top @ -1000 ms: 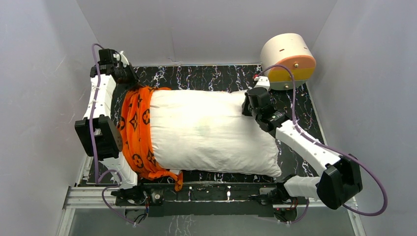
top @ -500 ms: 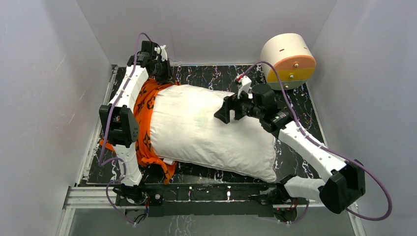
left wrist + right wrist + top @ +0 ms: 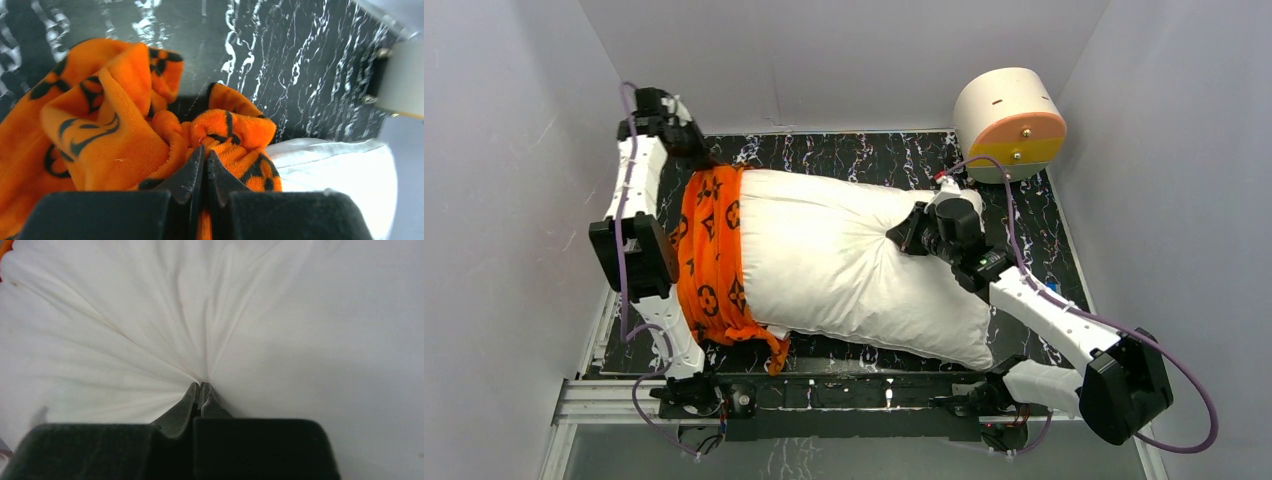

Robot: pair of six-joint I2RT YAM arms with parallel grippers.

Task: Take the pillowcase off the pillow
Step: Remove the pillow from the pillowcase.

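Note:
The white pillow (image 3: 844,270) lies across the black marble table. The orange pillowcase (image 3: 709,255) with dark motifs is bunched over just its left end. My left gripper (image 3: 699,160) is at the far left corner of the pillow, shut on a fold of pillowcase (image 3: 100,130). In the left wrist view the closed tips (image 3: 205,155) clamp orange plush, with white pillow (image 3: 340,170) showing at the right. My right gripper (image 3: 894,238) is on the pillow's top right area, shut on a pinch of its white cloth (image 3: 300,315); creases fan out from the tips (image 3: 200,386).
A round cream box (image 3: 1012,120) with an orange face stands at the back right corner, just behind the right arm. White walls close in the table (image 3: 844,155) on three sides. The arms' base rail (image 3: 864,390) runs along the near edge.
The right gripper stood open over the pillow half a second ago and has now shut on its cloth. The left arm swung right, then back left, still holding the pillowcase.

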